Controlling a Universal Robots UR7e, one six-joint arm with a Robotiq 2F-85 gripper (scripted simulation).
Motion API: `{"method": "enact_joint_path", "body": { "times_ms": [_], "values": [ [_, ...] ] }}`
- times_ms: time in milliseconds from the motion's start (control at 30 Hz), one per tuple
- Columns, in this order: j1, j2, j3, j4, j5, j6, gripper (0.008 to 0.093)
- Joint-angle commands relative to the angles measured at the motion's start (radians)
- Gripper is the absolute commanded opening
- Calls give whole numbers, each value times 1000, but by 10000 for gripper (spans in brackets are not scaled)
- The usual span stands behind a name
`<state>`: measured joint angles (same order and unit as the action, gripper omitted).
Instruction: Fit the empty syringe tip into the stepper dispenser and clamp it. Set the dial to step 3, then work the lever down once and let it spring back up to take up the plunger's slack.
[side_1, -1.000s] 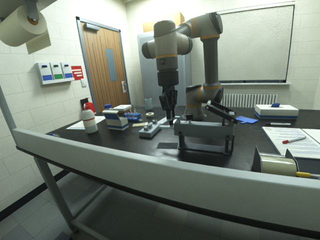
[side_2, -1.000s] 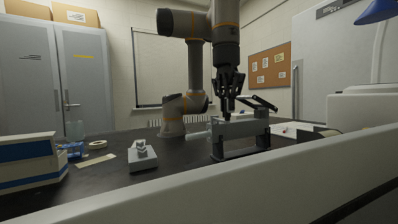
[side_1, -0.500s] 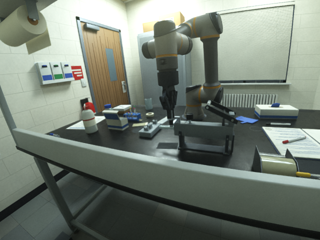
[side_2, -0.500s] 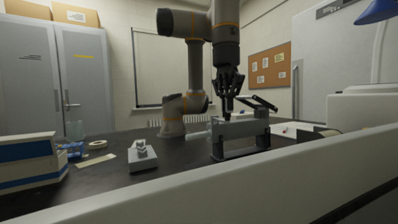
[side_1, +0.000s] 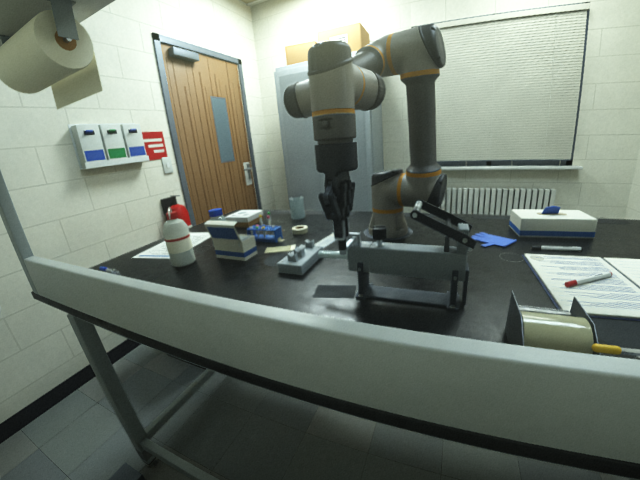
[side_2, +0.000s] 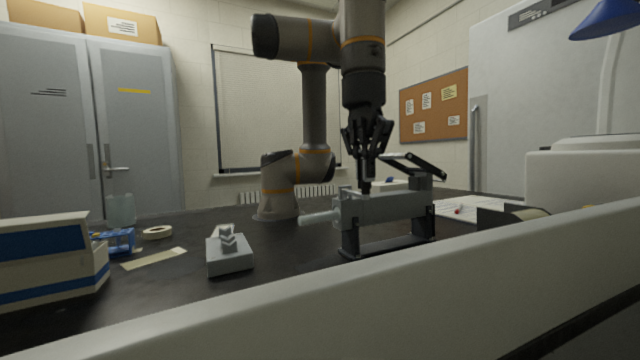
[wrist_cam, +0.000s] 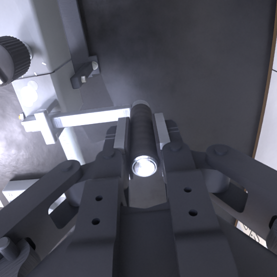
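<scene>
My gripper (wrist_cam: 141, 134) points straight down over the front end of the stepper dispenser (side_1: 408, 258). The clamp handle (wrist_cam: 143, 134), a dark ribbed pin with a shiny cap, stands upright in its closed grip. A bright metal clamp arm (wrist_cam: 87, 117) runs from the handle to the dispenser body. The syringe tip (side_2: 318, 217) sticks out of the dispenser's front end. The black ribbed dial (wrist_cam: 11, 60) sits on the dispenser's top. The long black lever (side_1: 444, 223) is raised at the far end.
The grey tip holder block (side_1: 300, 258) lies left of the dispenser. A box, a white bottle (side_1: 178, 242), a tube rack and a tape roll stand further left. Papers with a red pen (side_1: 587, 280) lie on the right. A rail edges the table's near side.
</scene>
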<state>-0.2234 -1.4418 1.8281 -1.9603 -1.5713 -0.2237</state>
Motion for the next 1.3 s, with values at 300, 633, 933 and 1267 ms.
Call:
{"method": "enact_joint_path", "body": {
  "times_ms": [300,633,933,1267],
  "values": [
    [0,6,7,-11,1,0,80],
    [0,9,12,-20,1,0,80],
    [0,12,17,-27,1,0,80],
    [0,13,18,-29,1,0,80]
  ]
}}
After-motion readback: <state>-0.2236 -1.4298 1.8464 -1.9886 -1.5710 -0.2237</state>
